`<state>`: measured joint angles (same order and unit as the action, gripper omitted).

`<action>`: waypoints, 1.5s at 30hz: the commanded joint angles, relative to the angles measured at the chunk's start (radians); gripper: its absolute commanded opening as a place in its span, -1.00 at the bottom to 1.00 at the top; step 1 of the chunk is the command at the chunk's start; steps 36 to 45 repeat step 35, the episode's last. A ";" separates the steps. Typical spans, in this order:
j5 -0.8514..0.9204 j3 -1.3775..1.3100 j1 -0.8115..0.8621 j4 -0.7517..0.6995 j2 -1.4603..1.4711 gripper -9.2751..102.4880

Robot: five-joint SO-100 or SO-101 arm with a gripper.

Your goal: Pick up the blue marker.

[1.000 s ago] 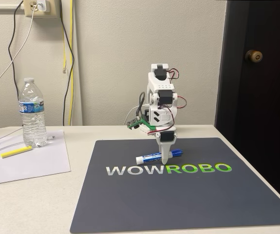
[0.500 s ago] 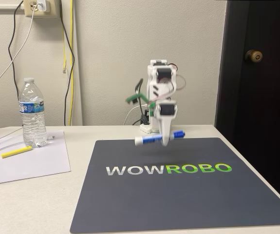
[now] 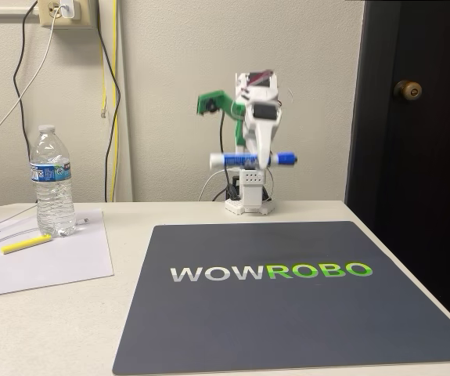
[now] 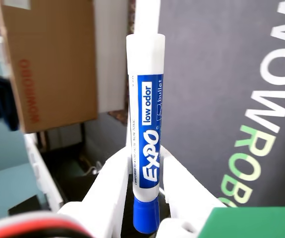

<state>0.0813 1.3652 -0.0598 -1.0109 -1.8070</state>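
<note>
White plastic fingers of the end effector (image 3: 261, 160) are clamping the blue marker (image 3: 253, 160) near its middle, holding it level and high in the air, well above the dark mat (image 3: 287, 305) lettered "WOWROBO" that is lying on the counter (image 3: 52, 329). In the fixed view the marker's blue cap is pointing right and its white end is pointing left, with the arm's base (image 3: 249, 205) standing behind the mat's far edge. In the wrist view the blue marker (image 4: 146, 144) is running up the frame between the two fingers (image 4: 112, 183), its "EXPO low odor" label facing the camera and its blue cap sitting at the bottom, down between the fingers. At the left of the fixed view, a water bottle (image 3: 52, 182) is standing on a sheet of white paper (image 3: 45, 262), with a yellow highlighter (image 3: 27, 244) lying just beside it on the same sheet. Cables (image 3: 111, 94) are hanging down the wall from an outlet (image 3: 63, 12), and a dark door (image 3: 412, 141) with a round knob (image 3: 407, 89) is closing off the right side.
</note>
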 commanded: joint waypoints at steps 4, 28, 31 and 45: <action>0.000 -0.003 -0.029 0.046 -0.147 -0.83; -0.008 0.534 -0.081 0.308 -0.623 -0.83; 0.003 0.563 -0.081 0.314 -0.641 -0.83; -0.005 0.586 -0.081 0.325 -0.641 -0.83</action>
